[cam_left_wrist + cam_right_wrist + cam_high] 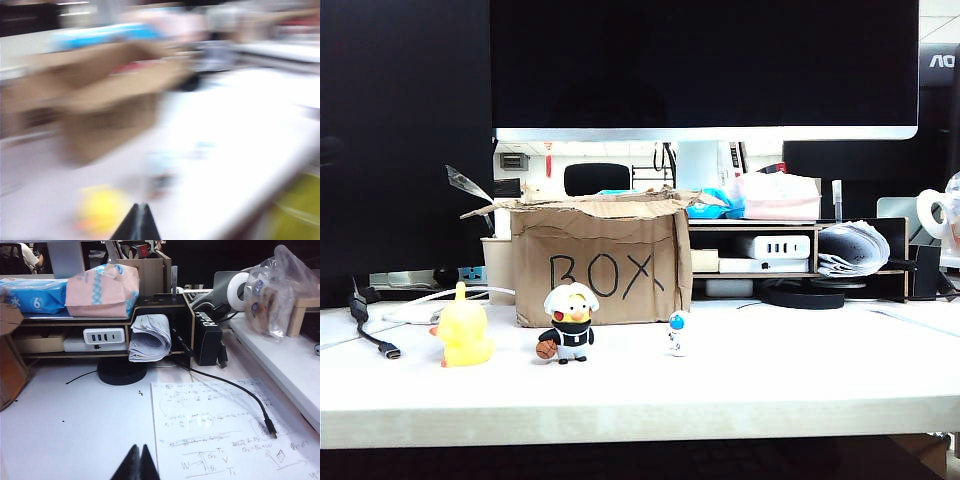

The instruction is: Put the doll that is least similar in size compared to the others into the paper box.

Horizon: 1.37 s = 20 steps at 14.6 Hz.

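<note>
- So, the doll (pixel 677 334) is the tiny white astronaut with a blue visor, standing upright on the table (pixel 770 385) just in front of the paper box's (pixel 600 265) right front corner.
- Judging by looks, it's hard, glossy plastic: light, stiff, probably slippery and easy to tip. I'd pinch it around the body below the helmet, coming straight down.
- Also in front of the paper box: a yellow duck doll (pixel 463 333) off its left corner and a white-capped doll (pixel 568 322) at its middle, both well clear.
- Left gripper (pixel 139 222) is pinched closed, empty, hovering out in front of the paper box; the view's smeared.
- Right gripper (pixel 138 463) is clenched, empty, well off past the paper box's right side, over a sheet of notes (pixel 220 430).
</note>
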Each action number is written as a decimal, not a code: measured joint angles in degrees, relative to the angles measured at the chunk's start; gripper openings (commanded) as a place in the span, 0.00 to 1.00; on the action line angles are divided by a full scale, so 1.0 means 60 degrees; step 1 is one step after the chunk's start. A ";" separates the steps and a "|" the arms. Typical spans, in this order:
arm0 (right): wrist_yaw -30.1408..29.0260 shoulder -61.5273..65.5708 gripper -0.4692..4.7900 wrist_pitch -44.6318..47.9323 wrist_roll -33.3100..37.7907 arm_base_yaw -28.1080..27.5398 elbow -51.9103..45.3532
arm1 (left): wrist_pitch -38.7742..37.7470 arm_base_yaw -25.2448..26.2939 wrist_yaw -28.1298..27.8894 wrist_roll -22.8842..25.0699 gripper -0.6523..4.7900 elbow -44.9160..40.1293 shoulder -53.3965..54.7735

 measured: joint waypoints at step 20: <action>-0.1220 0.0004 0.21 0.1308 0.4656 -0.0004 0.0000 | -0.0025 0.0306 -0.0007 0.0000 0.11 0.0000 0.1759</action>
